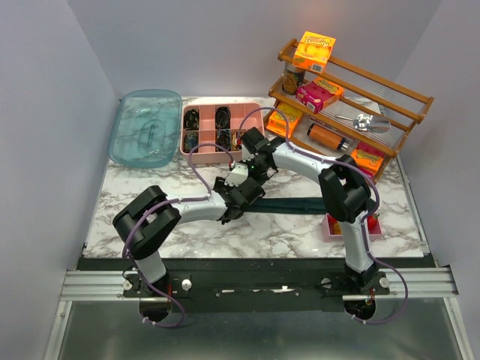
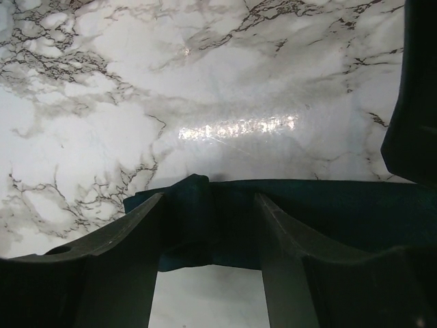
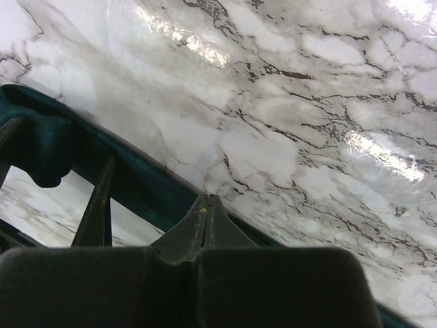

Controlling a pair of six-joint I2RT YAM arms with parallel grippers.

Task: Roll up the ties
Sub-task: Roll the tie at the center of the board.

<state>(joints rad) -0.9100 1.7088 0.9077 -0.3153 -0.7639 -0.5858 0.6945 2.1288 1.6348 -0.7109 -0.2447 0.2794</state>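
Note:
A dark teal tie (image 1: 292,205) lies stretched left to right across the middle of the marble table. Its left end is folded over into a small lump (image 2: 191,205). My left gripper (image 2: 209,198) is open and straddles that folded end, one finger on each side, with a gap to the cloth. From the far side, my right gripper (image 3: 208,199) is shut, its joined tips resting at the edge of the tie (image 3: 136,178), nothing visible between them. In the top view both grippers, left (image 1: 231,204) and right (image 1: 251,176), meet over the tie's left end.
A pink divided box (image 1: 196,146) holding dark coils stands at the back, beside a clear teal lid (image 1: 146,135). At the back right is a wooden rack (image 1: 390,124) with boxes and cans. A small pink tray (image 1: 330,229) sits by the right arm's base.

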